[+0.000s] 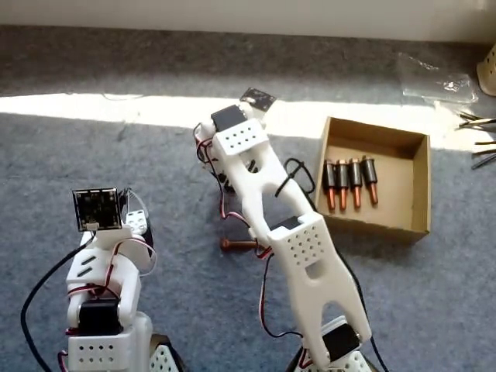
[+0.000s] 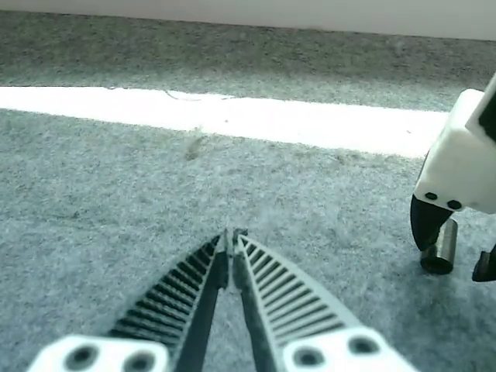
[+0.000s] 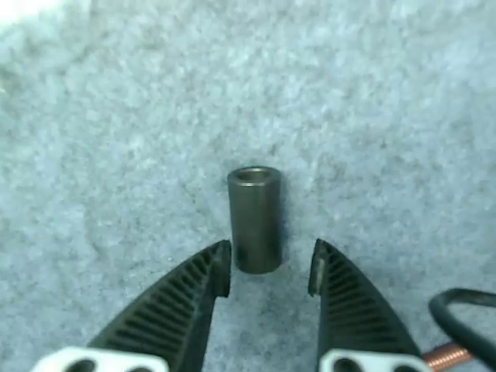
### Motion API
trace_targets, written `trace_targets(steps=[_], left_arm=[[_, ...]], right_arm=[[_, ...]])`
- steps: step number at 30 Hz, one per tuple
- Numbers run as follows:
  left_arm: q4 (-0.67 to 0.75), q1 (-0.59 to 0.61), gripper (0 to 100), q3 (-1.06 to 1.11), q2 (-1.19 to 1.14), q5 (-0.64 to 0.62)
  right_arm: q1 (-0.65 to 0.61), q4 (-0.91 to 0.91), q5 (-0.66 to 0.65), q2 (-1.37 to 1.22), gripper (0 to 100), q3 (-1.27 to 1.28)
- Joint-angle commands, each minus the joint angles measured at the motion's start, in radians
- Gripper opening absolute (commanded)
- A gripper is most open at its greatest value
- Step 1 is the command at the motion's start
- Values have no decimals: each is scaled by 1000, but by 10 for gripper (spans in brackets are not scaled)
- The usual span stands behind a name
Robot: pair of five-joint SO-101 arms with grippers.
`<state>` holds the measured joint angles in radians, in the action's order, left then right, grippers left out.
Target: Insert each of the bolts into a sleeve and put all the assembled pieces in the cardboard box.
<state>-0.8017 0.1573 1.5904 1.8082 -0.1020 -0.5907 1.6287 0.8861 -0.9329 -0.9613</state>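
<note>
Sleeve [image 3: 254, 219] lies on its side on the carpet, one end between the spread, empty tips of the right gripper [image 3: 269, 267]. Four assembled pieces [image 1: 349, 183] lie in the cardboard box [image 1: 378, 225]; one loose bolt [image 1: 236, 244] beside that arm is left to join. Left gripper [image 2: 232, 236] is closed on nothing, well apart; open carpet surrounds the sleeve, no box wall close by.

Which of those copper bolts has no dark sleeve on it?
The bare bolt lying alone on the carpet, outside the cardboard box. The four bolts inside the box each carry a dark sleeve at one end.
</note>
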Motion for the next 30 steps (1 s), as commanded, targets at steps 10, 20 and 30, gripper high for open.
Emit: trace_targets(steps=[10,20,30], left_arm=[[26,10,34,-8,10,2],[26,10,34,-8,10,2],[26,8,34,-7,10,2]], right_arm=[[24,-45,-163,16,155,-12],[25,-76,-163,15,155,-10],[27,-84,-163,4,155,-10]])
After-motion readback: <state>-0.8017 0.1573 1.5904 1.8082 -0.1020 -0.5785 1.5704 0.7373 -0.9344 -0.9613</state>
